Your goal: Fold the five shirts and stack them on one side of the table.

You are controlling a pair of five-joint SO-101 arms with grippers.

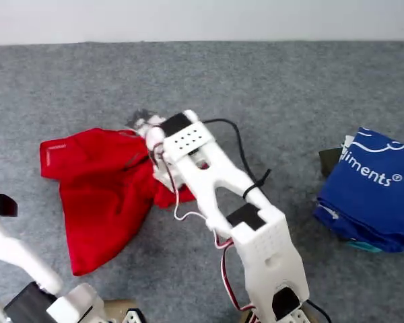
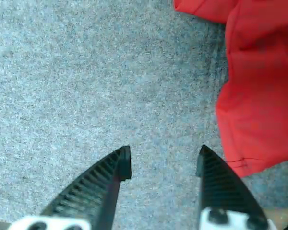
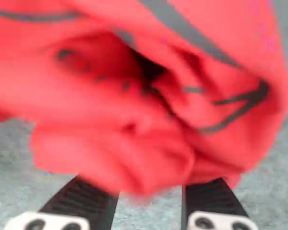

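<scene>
A red shirt [image 1: 101, 195] lies crumpled and spread on the grey table at centre left. My right gripper [image 1: 152, 145] is at the shirt's far right edge, where the cloth is bunched and pulled up. In the right wrist view the red shirt [image 3: 144, 105] hangs over the two black fingers [image 3: 86, 201] and hides their tips, but the gripper [image 3: 149, 189] is still partly open. My left gripper [image 2: 165, 163] is open over bare table, with the red shirt's hem [image 2: 259, 110] just beside it.
A stack of folded shirts with a blue one [image 1: 372, 188] on top sits at the table's right edge, a teal layer [image 1: 362, 246] showing beneath. The grey felt table [image 1: 269, 87] stretches bare behind and between the arms.
</scene>
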